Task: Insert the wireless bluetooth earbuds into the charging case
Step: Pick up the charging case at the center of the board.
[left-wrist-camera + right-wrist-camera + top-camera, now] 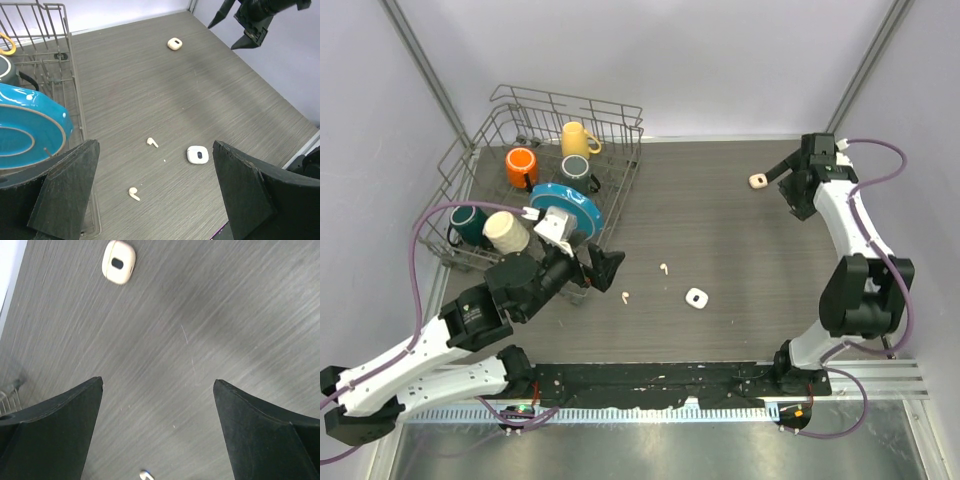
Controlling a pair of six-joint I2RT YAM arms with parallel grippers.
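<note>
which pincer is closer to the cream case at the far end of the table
Right. The right pincer hangs just beside the cream case, on its right in the top view; the left pincer is far off, by the dish rack.

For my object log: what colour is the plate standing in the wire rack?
The plate is bright blue, clearest in the left wrist view.

The tabletop [720,220] looks like grey wood-grain laminate, matt and finely streaked; the two earbuds [152,142] are smooth white plastic with a slight shine; the charging cases [197,154] are smooth plastic too, one whiter, one creamier; the rack [70,75] is thin grey metal wire; the blue plate [30,130] and mugs [522,165] look glazed and glossy; the left gripper [155,145] has fingers [65,195] of matt black plastic.
</note>
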